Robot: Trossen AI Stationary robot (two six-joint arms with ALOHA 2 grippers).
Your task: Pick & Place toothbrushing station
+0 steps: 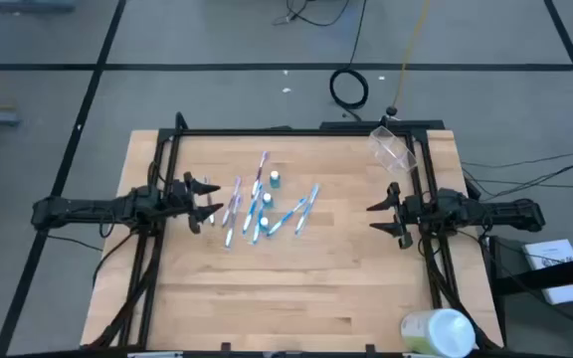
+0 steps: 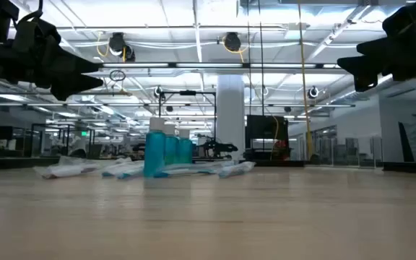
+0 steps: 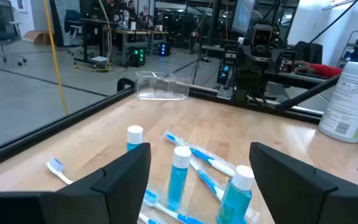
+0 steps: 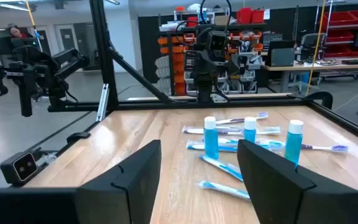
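**Both grippers held apart, nothing gripped**

The toothbrushes (image 1: 257, 214) and teal tubes (image 1: 267, 199) are being left scattered mid-table. The clear cup (image 1: 393, 147) is lying near the far right corner. The left gripper (image 1: 207, 199) and right gripper (image 1: 384, 217) are being held with fingers spread, flanking the pile.

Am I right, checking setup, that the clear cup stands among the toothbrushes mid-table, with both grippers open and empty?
Not quite: the high view shows the cup at the table's far right corner, apart from the toothbrushes. Left gripper and right gripper are open and empty.
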